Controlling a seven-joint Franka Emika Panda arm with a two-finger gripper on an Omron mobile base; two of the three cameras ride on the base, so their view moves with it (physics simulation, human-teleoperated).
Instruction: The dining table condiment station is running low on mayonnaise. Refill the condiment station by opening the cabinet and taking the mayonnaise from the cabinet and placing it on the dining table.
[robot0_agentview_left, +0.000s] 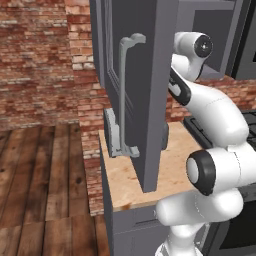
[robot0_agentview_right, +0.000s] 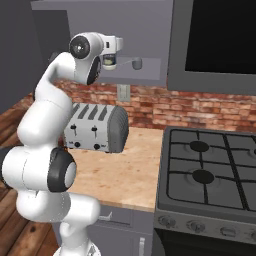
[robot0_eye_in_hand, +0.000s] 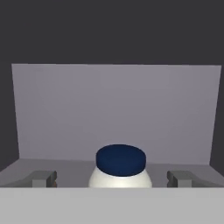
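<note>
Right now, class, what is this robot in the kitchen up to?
The robot arm has reached up into the open cabinet, whose door stands swung out over the wooden counter. In the hand view its gripper is open, one finger on each side of the mayonnaise, a white jar with a navy lid standing on the shelf. The jar is not gripped yet. A toaster sits on the counter beside the stove.

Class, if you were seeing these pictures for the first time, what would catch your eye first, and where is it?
The mayonnaise, with its navy lid, sits inside the cabinet between the open gripper's fingertips. The cabinet door stands swung open over the wooden counter, where a silver toaster sits beside the stove.
</note>
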